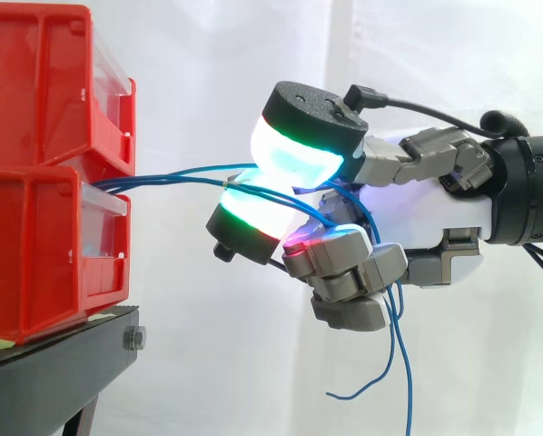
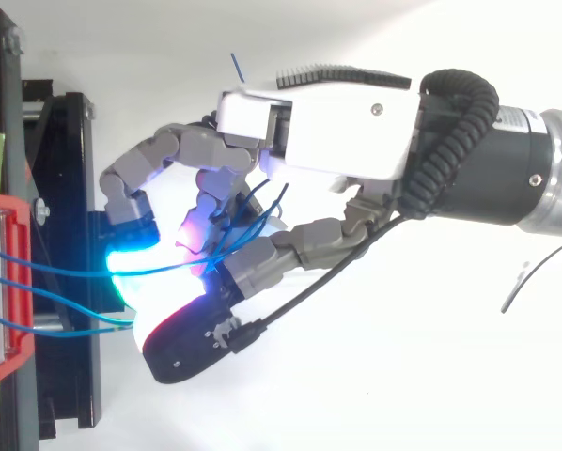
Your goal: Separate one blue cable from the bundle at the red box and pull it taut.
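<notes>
Blue cable (image 1: 176, 173): being pinched between glowing pads (image 1: 299, 159), near the red box (image 1: 44, 245).
Gripping with hand (image 1: 435, 218) partly closed on thin, smooth, flexible strands stretching from the hard plastic box front to the pads, with loose ends below the palm. Likely clamping several strands instead of one, so risking dragging the whole bundle during the pull. Also risking slippage across the rounded, glossy pads, or snagging of slack loops on the blocky grey fingers (image 1: 344, 263) folded beneath.

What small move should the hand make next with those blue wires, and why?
Probably draw back slightly, away from the red bins: the hand pinches several blue cables, and they curve slackly toward the bins, not yet taut.
</notes>
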`<state>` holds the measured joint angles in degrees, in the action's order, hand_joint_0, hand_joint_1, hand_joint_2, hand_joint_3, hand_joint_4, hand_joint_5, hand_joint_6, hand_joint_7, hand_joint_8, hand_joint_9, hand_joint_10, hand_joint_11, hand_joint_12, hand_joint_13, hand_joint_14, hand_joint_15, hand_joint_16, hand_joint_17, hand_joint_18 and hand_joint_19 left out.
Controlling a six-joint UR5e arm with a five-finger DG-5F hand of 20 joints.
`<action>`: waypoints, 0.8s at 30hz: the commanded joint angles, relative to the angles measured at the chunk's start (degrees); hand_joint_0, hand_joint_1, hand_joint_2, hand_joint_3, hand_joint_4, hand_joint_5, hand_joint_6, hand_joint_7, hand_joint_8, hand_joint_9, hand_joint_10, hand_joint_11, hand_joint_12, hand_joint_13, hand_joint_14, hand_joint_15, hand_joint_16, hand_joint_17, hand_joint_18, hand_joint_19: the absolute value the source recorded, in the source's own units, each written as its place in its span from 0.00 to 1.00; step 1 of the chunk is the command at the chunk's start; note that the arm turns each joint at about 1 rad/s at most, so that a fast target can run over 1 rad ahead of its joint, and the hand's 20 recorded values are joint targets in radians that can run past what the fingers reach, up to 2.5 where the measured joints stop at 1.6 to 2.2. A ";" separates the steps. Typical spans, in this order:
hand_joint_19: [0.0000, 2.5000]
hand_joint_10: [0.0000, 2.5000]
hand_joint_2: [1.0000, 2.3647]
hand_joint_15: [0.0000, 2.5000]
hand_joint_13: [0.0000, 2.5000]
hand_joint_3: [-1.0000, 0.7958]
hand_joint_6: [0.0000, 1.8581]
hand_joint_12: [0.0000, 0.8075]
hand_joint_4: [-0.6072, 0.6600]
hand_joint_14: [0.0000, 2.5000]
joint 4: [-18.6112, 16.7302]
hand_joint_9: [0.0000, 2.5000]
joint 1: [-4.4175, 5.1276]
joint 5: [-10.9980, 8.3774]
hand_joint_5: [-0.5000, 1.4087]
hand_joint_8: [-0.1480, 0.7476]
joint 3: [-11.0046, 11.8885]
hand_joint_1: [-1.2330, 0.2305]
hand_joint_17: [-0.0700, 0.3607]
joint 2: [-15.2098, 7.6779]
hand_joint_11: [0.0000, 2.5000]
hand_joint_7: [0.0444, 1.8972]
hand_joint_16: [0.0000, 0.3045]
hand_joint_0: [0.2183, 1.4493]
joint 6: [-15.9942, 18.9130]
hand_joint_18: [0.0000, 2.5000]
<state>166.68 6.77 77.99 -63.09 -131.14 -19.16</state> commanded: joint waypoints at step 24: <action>0.50 0.00 0.00 0.74 0.35 0.28 0.47 0.45 0.48 0.26 0.31 0.40 -0.53 0.06 0.13 0.42 -0.11 0.15 0.42 0.00 0.69 0.60 0.16 0.48 0.09 0.36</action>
<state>166.97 6.39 78.04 -63.21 -131.14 -19.08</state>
